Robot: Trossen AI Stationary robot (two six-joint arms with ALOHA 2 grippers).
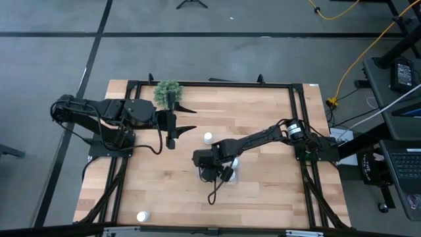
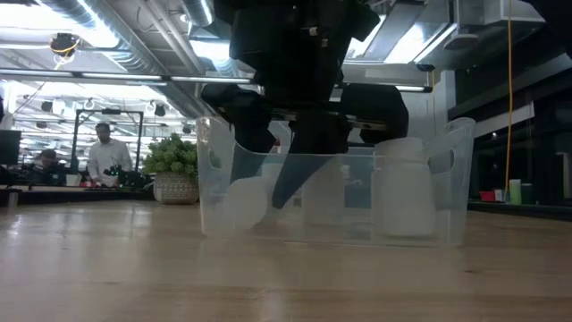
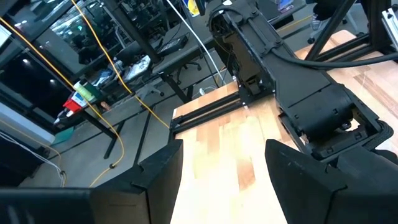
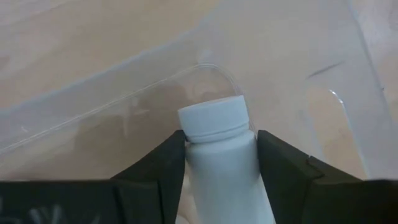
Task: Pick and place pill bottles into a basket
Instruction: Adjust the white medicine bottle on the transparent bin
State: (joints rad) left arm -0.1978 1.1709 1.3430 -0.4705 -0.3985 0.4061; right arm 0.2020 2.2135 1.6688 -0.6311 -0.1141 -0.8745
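Observation:
The clear tray (image 2: 451, 179) stands at the table's middle right and also shows in the high view (image 1: 235, 176). It holds white pill bottles (image 2: 407, 190), seen through its wall. My right gripper (image 1: 220, 171) reaches down into the tray, shut on a white bottle (image 4: 217, 155). One bottle (image 1: 208, 137) stands on the table just beyond the tray. Another (image 1: 141, 216) stands near the table's near edge. My left gripper (image 1: 191, 118) waits open and empty at the far left, beside the green plant (image 1: 168, 92). My right gripper pinches the bottle's body (image 4: 217, 180) just below the cap between its two fingers (image 4: 165, 165). The fingers come from above, pointing down into the tray, and lie along the bottle. The cap (image 4: 212, 118) sticks out past the fingertips toward a tray corner. Whether it touches the tray's floor, I cannot tell.
A black frame (image 1: 293, 118) runs around the tabletop. The plant stands at the far left by my left gripper. Open wood lies at the table's near middle. Beyond the table, a person (image 2: 105, 152) shows in the low view.

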